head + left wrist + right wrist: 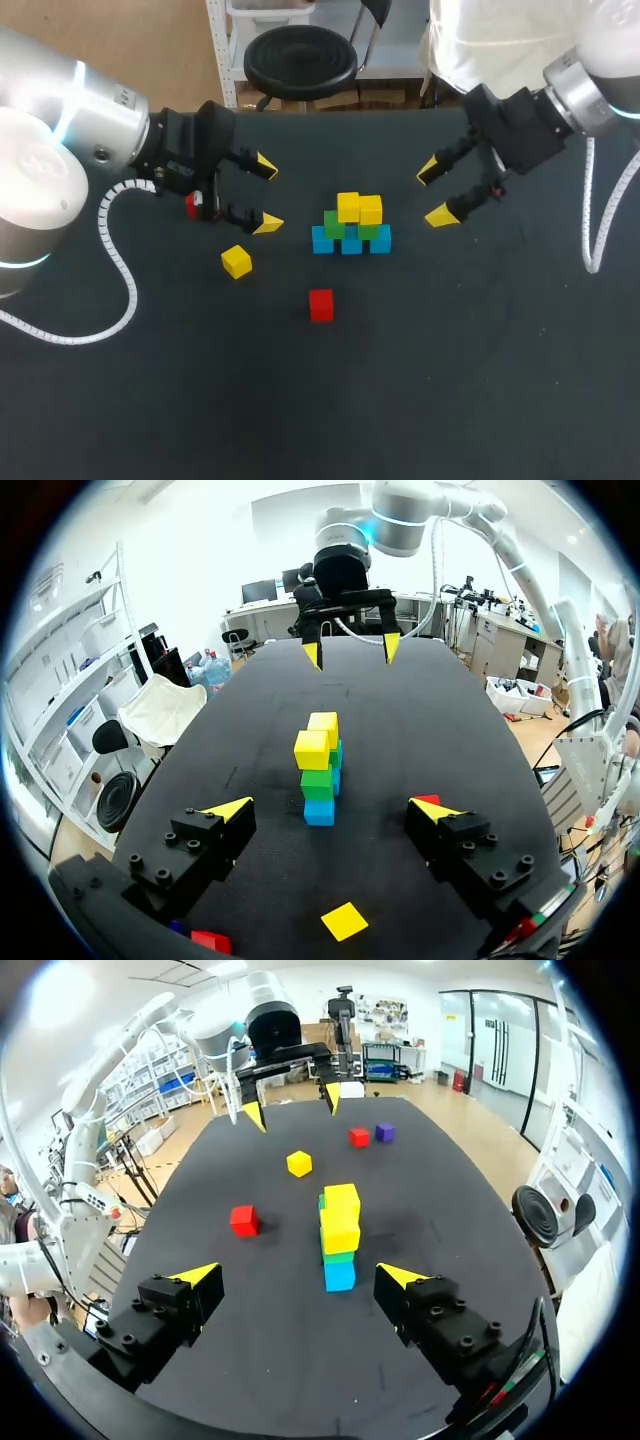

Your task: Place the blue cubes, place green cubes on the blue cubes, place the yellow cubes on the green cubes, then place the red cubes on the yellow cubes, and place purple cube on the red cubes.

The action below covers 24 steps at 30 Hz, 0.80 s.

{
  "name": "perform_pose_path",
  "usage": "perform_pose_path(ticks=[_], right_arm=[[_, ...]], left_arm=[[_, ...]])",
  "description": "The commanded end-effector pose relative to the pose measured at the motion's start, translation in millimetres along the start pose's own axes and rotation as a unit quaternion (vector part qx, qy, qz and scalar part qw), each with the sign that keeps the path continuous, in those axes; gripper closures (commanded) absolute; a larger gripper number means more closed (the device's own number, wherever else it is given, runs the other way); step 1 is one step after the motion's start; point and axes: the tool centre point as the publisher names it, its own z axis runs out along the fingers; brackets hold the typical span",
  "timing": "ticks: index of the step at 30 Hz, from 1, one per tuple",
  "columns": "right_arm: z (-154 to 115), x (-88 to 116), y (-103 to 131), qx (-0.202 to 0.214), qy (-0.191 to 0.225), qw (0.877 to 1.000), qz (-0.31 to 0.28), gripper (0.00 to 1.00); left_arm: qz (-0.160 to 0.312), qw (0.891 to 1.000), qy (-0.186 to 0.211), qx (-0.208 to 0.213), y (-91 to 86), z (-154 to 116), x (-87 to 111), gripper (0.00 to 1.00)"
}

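head view | stack (351, 225): blue base, green mid, 2 yellow top

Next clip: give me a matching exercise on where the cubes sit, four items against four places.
1 blue cubes
2 green cubes
3 loose yellow cube
4 purple cube

A beside a red cube, near the left gripper
B bottom row, on the table
C lying alone, nothing on it
D second row, under two yellow cubes

Pairs: 1-B, 2-D, 3-C, 4-A
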Motion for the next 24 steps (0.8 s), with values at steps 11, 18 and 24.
perform_pose_path(ticks=[11,18,24], right_arm=[[-1,1,0,0.0,-0.001,1.0,0.0,0.0],[-1,1,0,0.0,-0.001,1.0,0.0,0.0],[-1,1,0,0.0,-0.001,1.0,0.0,0.0]], left_arm=[[0.017,0.999,-0.014,-0.024,-6.2,-14,-3.4,0.0],[0.003,0.999,-0.007,-0.052,-28.1,-29,10.5,0.0],[-0.03,0.997,0.004,-0.071,-42.5,-31,19.0,0.0]])
